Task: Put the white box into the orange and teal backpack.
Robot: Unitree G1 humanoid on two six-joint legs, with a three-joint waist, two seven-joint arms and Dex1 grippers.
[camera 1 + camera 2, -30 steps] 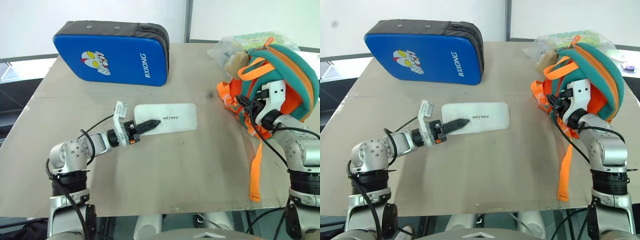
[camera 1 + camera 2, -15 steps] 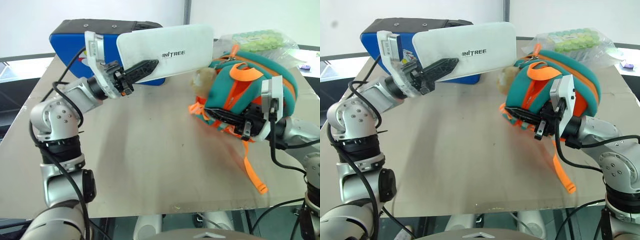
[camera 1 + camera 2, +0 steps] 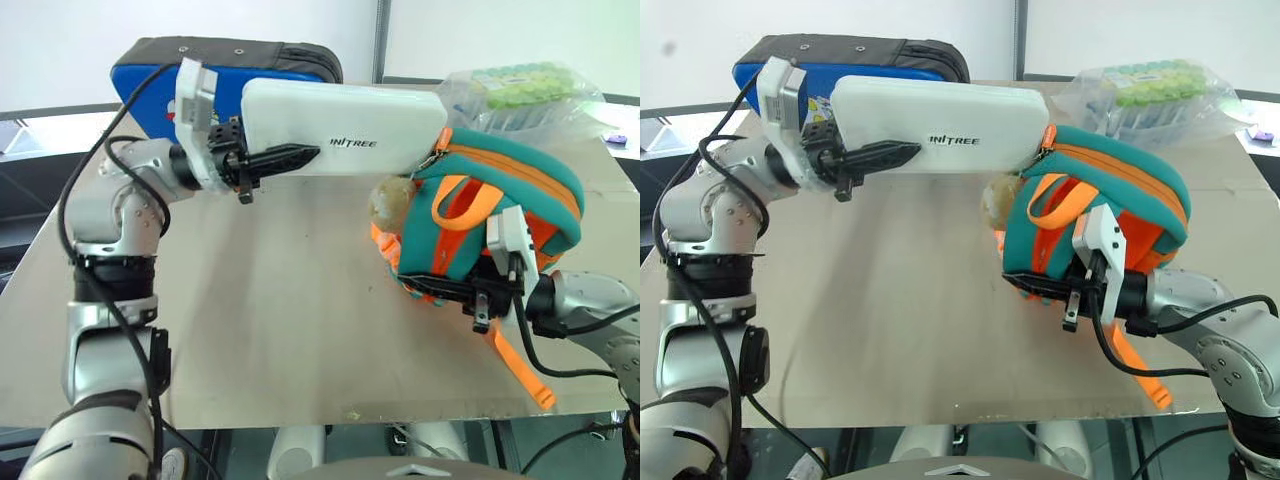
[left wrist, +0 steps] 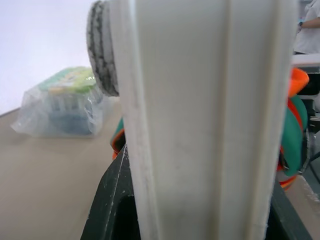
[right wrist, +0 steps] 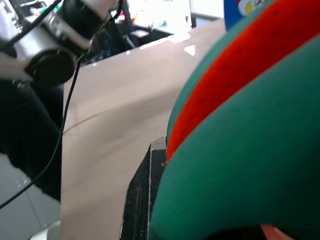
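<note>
- White box [image 3: 340, 143] is off the surface [image 3: 270, 330], held lengthwise in the air with its lettered face toward the head camera and its far end right at the top of the orange and teal backpack [image 3: 500, 220].
- Left pincer [image 3: 285, 158] is clamped on the box's near end; one black finger lies across the white face, pointing toward the backpack, and in the left wrist view the box's edge [image 4: 200, 120] stands between the dark fingers.
- Backpack lies on its side on the right part of the surface, teal shell with orange panels and zipper trim, its orange straps [image 3: 520, 365] trailing toward the front edge.
- Beige plush charm [image 3: 388, 203] hangs at the backpack's left side, just below the box's far end.
- Right pincer [image 3: 465, 292] is closed on the backpack's lower edge, gripping the fabric; the right wrist view shows teal and orange fabric [image 5: 240, 130] pressed against a black finger.
- Blue padded case [image 3: 855, 62] with a dark top stands at the far left of the surface, behind the raised box.
- Clear plastic bag of green items [image 3: 520, 92] sits at the far right, behind the backpack.
</note>
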